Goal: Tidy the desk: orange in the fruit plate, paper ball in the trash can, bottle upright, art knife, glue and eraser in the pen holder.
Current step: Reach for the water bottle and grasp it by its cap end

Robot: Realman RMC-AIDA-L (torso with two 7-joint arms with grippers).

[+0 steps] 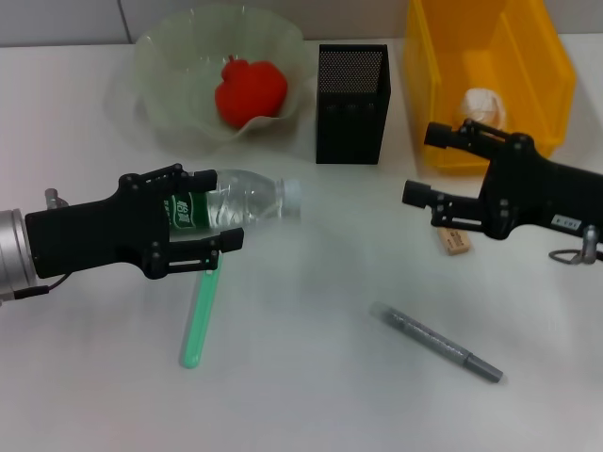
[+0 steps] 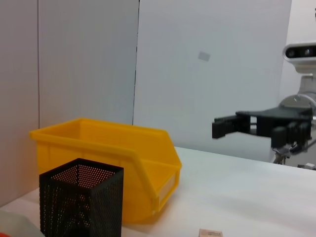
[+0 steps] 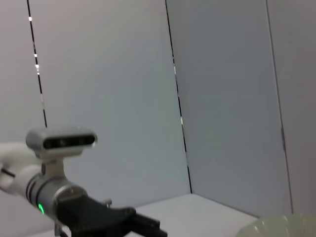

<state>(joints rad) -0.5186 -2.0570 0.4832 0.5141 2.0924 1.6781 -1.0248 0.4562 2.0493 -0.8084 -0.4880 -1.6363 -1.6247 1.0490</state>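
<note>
Nearest the robot on the white desk (image 1: 311, 395), one green art knife and one grey glue stick are lying flat. Beyond the knife, the left claw (image 1: 213, 213) is hovering released over one lying water bottle (image 1: 247, 200) whose green label is unreadable; the right claw (image 1: 426, 166) is hanging released above one eraser (image 1: 454, 241). Farther, the black mesh pen holder (image 1: 351, 102) is standing between the fruit plate (image 1: 170, 56) holding a red fruit (image 1: 251, 90) and the yellow bin (image 1: 528, 56) holding one paper ball (image 1: 483, 104).

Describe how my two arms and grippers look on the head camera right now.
Both grippers are matte black, angular frames with parallel bar fingers and visible screws. The left gripper joins a silver cylindrical wrist with a thin black cable. The right gripper carries a small white label and a metal ring fitting near its wrist.
</note>
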